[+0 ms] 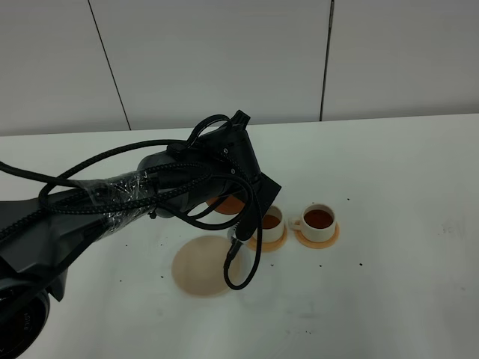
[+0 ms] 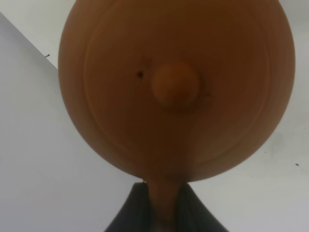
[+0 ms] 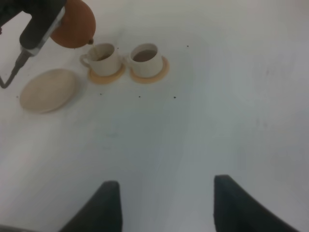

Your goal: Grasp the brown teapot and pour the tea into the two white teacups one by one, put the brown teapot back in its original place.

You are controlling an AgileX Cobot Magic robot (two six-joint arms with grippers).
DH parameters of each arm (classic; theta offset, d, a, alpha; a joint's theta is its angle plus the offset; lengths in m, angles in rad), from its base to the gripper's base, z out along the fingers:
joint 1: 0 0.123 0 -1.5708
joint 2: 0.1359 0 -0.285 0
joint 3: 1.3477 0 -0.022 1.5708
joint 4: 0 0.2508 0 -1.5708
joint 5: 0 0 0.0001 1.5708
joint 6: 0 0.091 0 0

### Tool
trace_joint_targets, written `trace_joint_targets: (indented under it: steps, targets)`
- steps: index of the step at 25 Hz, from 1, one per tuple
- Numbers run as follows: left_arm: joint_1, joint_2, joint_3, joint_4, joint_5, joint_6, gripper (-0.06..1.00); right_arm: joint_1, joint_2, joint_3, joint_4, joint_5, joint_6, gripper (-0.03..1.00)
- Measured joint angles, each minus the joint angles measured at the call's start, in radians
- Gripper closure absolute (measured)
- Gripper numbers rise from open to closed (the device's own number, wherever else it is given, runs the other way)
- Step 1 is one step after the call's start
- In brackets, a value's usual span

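Note:
The brown teapot [image 2: 175,89] fills the left wrist view, lid and knob facing the camera. My left gripper [image 2: 163,195] is shut on its loop handle. In the exterior high view the left arm hides most of the teapot [image 1: 228,203], which hangs just left of the two white teacups. In the right wrist view its spout sits by the rim of the nearer teacup [image 3: 104,58]. Both that teacup [image 1: 271,223] and the other one [image 1: 319,220] hold brown tea on orange coasters. The original place, a beige trivet [image 1: 200,267], lies bare. My right gripper [image 3: 164,203] is open, far from everything.
The white table [image 1: 404,164] carries small dark specks around the cups. A black cable loop [image 1: 239,262] hangs from the left arm over the trivet's edge. A white panelled wall stands behind the table.

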Motion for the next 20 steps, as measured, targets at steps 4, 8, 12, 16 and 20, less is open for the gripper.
trace_joint_targets:
  steps: [4,8,12,16,20]
  targets:
    - [0.000,0.000,0.000,0.018,0.000,0.000,0.78,0.000,0.000,0.000,0.000,0.000,0.000,0.55]
    - [0.000,0.000,0.000,0.024,0.000,0.000,0.78,0.000,0.000,0.000,0.000,0.000,0.000,0.55]
    - [0.000,0.000,0.000,0.037,-0.001,0.000,0.78,0.000,0.000,0.000,0.000,0.000,0.000,0.55]
    - [0.000,0.000,0.000,0.050,-0.003,0.000,0.78,0.000,0.000,0.000,0.000,0.000,0.000,0.55]
    - [0.000,0.000,0.000,0.052,-0.005,0.000,0.78,0.000,0.000,0.000,0.000,0.000,0.000,0.55]
